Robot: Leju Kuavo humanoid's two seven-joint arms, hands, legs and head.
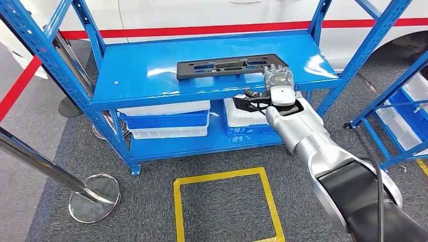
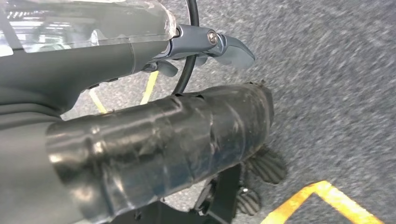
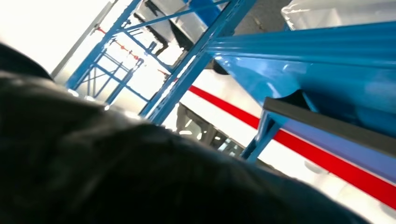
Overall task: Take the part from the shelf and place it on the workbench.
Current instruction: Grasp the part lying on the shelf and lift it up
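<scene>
Black part point(image 1: 229, 66), blue shelf point(image 1: 151, 75), yellow floor square point(image 1: 227, 206), grey carpet point(image 1: 50, 141).

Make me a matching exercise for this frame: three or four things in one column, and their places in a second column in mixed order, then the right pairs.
Things:
1. black part
2. white and blue bins
3. yellow tape square
4. right hand

Places:
A. on the grey floor in front of the shelf
B. at the front edge of the top shelf, by the part's right end
C. lying flat on the blue top shelf
D. on the lower shelf

Pairs: 1-C, 2-D, 3-A, 4-B
</scene>
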